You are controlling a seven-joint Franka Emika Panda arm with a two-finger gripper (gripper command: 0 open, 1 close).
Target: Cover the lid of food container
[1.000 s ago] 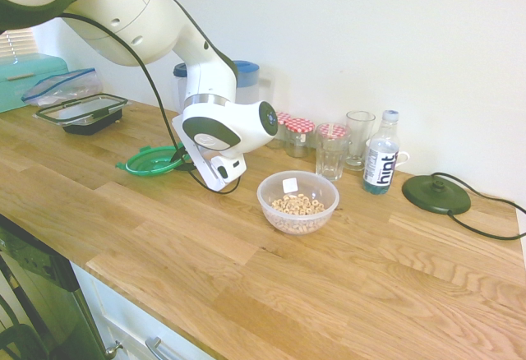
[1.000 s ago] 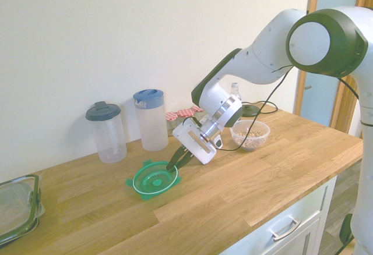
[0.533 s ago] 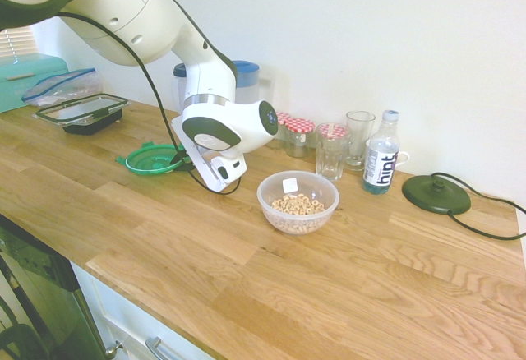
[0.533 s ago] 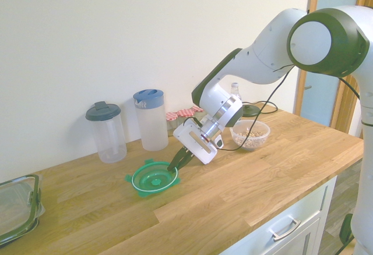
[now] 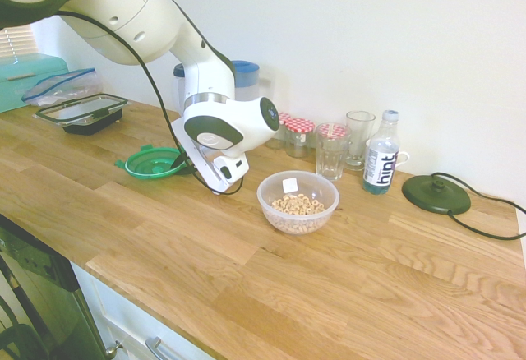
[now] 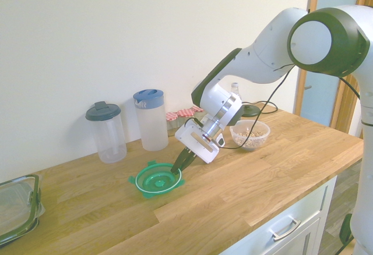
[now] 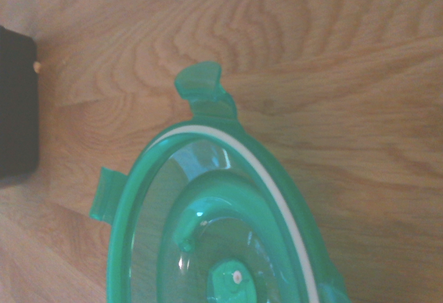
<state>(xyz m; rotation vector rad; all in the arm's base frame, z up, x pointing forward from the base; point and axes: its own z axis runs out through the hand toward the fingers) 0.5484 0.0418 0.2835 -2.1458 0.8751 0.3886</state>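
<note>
1. Bench of pale oak planks runs below a white wall; this list goes left to right as the first exterior view shows it.
2. Far left, a rectangular black-rimmed container sits near the wall, with a clear bag just behind it.
3. Next comes the lid, round and translucent green with side clips, its underside and white sealing ring facing up. Its far edge looks tipped just off the wood.
4. The claw points down at a slant and is closed on the lid's near rim; in the second exterior view the dark fingers meet at the green edge.
5. Behind the arm stands a blue-lidded jug; the second exterior view also shows a grey-lidded jug.
6. The food container, a clear bowl of cereal rings, stands well apart from the lid, uncovered.
7. Behind it are checked-lid jars, two glasses and a water bottle.
8. Far right lies a dark green disc.
</note>
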